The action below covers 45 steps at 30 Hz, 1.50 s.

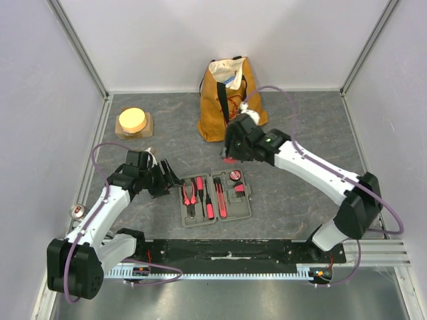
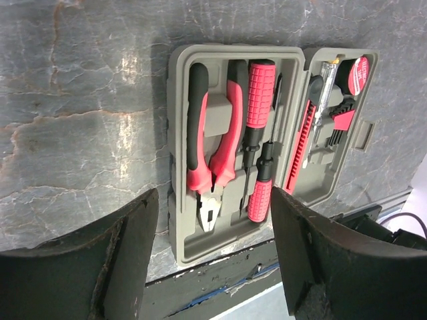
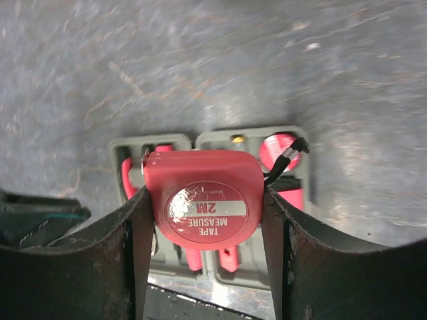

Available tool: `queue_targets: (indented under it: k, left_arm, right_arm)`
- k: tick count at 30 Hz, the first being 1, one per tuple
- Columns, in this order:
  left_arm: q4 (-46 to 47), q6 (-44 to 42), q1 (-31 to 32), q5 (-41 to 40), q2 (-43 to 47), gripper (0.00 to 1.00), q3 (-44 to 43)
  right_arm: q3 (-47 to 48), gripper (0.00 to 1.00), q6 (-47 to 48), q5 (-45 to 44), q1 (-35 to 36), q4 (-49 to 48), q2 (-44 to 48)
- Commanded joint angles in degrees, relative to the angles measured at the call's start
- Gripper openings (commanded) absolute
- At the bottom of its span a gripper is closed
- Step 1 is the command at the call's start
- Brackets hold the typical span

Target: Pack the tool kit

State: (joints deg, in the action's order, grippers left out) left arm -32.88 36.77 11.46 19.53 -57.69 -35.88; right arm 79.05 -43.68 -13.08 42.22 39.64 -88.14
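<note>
The grey tool case (image 1: 216,215) lies open on the table near the front, with red-and-black pliers (image 2: 212,143), screwdrivers (image 2: 259,133) and other tools in its slots. My right gripper (image 3: 205,220) is shut on a red tape measure (image 3: 204,197) labelled 2M and holds it above the case, which shows below it (image 3: 293,140). In the top view the right gripper (image 1: 232,159) hovers just behind the case. My left gripper (image 2: 213,257) is open and empty, just left of the case in the top view (image 1: 168,179).
A mustard-yellow tote bag (image 1: 227,100) stands at the back centre. A round yellow-topped tan block (image 1: 133,122) sits at the back left. A black rail (image 1: 227,252) runs along the table's near edge. Walls enclose the table on three sides.
</note>
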Motion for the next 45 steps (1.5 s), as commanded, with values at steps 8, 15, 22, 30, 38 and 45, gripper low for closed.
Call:
queue_targets:
  k: [8,15,22,30,38,45]
  left_arm:
    - [-0.43,-1.88,-3.64,1.21,-2.07,0.73,-0.86]
    - [0.8,-2.23,-3.82,4.11,-3.83,0.73,-0.33]
    - [1.86,-2.67,-3.82,6.4,-4.97,0.72,-0.07]
    - [3.7,-1.53,-3.82,8.77,-4.71,0.7,1.16]
    - [3.79,-1.97,-3.82,9.65,-5.94,0.69,0.99]
    - [3.79,-1.97,-3.64,9.91,-6.56,0.69,0.99]
  right_arm:
    - [2.0,0.32,3.25,5.61,12.97,-5.1,-10.91]
    - [-6.44,0.29,2.64,7.11,13.94,-4.48,-8.72]
    - [-12.86,0.27,2.2,6.06,14.73,-2.64,-4.68]
    - [-14.18,0.25,0.26,2.1,16.4,0.61,-4.5]
    - [-14.62,0.24,-1.23,-1.77,18.95,3.08,-5.55]
    - [-16.9,0.24,-3.07,-3.96,20.27,3.25,-4.85]
